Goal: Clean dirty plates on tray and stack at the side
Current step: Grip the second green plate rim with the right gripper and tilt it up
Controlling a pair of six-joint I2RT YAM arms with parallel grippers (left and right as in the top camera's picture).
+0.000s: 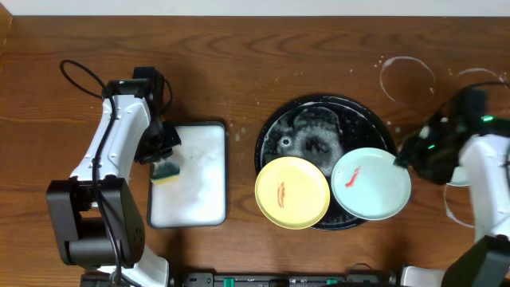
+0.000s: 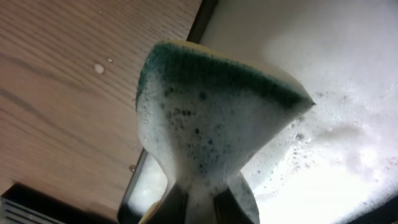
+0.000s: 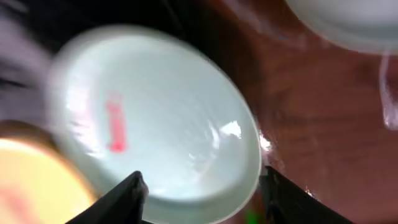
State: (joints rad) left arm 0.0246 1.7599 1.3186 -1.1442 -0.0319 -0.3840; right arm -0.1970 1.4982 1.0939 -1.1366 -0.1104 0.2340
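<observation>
Smeared mint plate [image 1: 370, 182] overhangs the right rim of the black tray [image 1: 275, 115], its edge between the right gripper [image 3: 202, 180] and its open jaws. Left of the tray, the farther left gripper [image 2: 199, 202] clamps a sponge [image 2: 211, 112].

The right wrist view is blurred; a second mint plate [image 3: 351, 18] is cut off at the top. The left pincer [image 2: 202, 202], gripping the sponge [image 2: 217, 118], is cut off below.
</observation>
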